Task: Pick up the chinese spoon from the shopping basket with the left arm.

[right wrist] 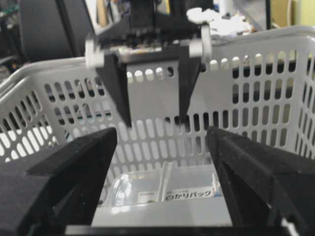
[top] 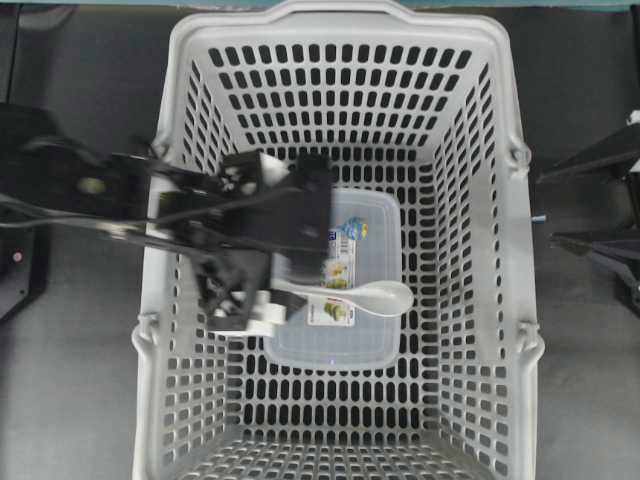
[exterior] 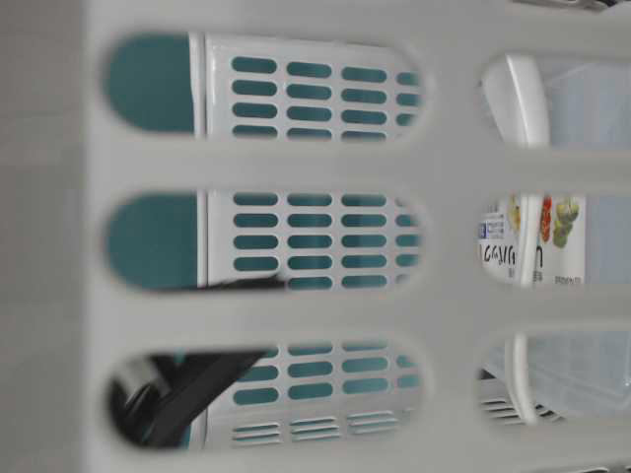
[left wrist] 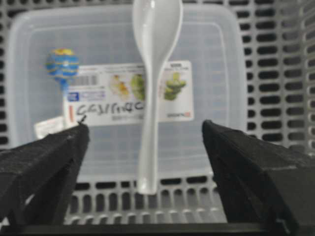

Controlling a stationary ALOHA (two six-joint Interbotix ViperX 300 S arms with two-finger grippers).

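The white chinese spoon (top: 372, 297) lies on the lid of a clear labelled container (top: 345, 340) on the floor of the light-grey shopping basket (top: 505, 250). Its bowl points right and its handle left. My left gripper (top: 240, 250) hangs inside the basket, above the handle end. In the left wrist view the spoon (left wrist: 150, 93) lies lengthwise, midway between the gripper's (left wrist: 143, 127) open, empty black fingers (left wrist: 49, 162), handle tip nearest. The right wrist view shows the left gripper (right wrist: 155, 120) open, fingers pointing down. My right gripper (right wrist: 162, 132) is open and empty outside the basket's right wall.
The container (left wrist: 206, 44) fills much of the basket floor, its printed label (left wrist: 113, 98) under the spoon. Slotted basket walls (right wrist: 256, 103) rise on all sides of the left gripper. The table-level view looks through the basket wall (exterior: 296, 168). The right gripper (top: 546, 208) stays beside the basket.
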